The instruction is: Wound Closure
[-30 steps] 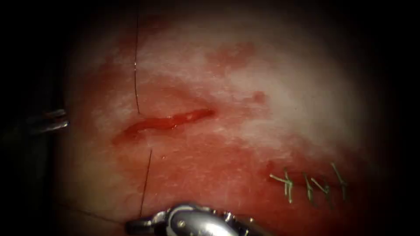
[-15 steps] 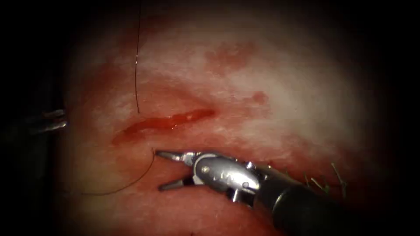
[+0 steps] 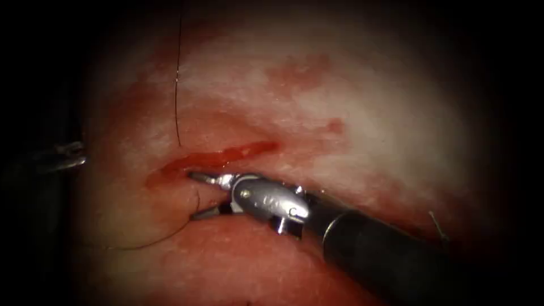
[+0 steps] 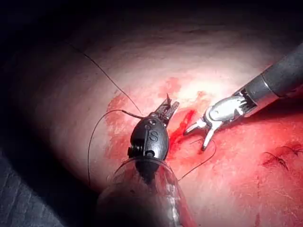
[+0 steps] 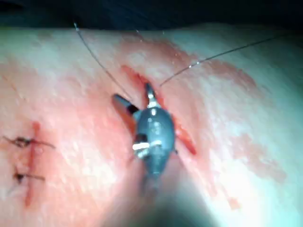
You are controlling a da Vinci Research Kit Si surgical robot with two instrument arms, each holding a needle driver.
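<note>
The cut (image 3: 224, 156) lies across the red-stained tissue (image 3: 351, 113). My right tool (image 3: 195, 195) comes in from the lower right and sits at the cut's lower lip near its left end. Its jaws are open and hold nothing. The dark thread (image 3: 177, 102) drops from above into the tissue just over the cut's left end. It comes out below the cut, passes between the open jaws and curves slack toward the lower left. My left tool (image 3: 63, 157) waits far to the left of the cut. In its wrist view the left tool (image 4: 168, 105) sits beside the thread (image 4: 102, 71).
Finished stitches (image 3: 439, 226) close an older cut at the lower right, partly behind the right tool's dark shaft (image 3: 385, 255). These old stitches (image 5: 26, 158) also appear in the right wrist view. Red fluid wets the tissue around the cut.
The right tool has risen from the lower edge up to the cut's lower lip and opened its jaws. The thread below the cut went from straight to a slack curve leftward. The left tool stayed put.
</note>
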